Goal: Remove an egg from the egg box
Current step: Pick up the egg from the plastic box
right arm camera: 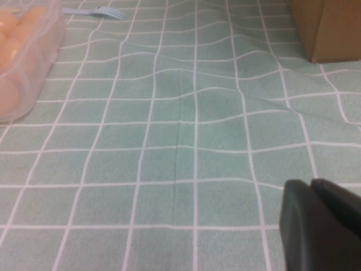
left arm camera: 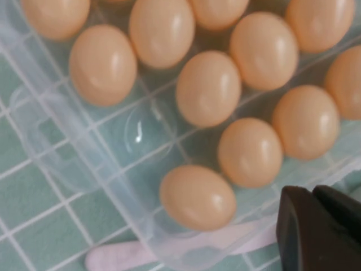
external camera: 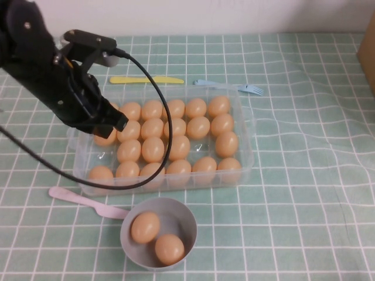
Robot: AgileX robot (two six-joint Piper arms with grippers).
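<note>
The clear egg box [external camera: 246, 126] holds rows of tan eggs, with some wells bare. The left end effector [external camera: 117, 124] hovers clenched and empty over its left side, near an egg [external camera: 106, 139]. The grey bowl [external camera: 186, 219] holds two eggs. The right end effector [right arm camera: 318, 223] sits over the desk [right arm camera: 186, 141], its fingers together.

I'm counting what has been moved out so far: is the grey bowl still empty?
No, in the high view the grey bowl already holds two eggs lying side by side, one egg and another.
</note>
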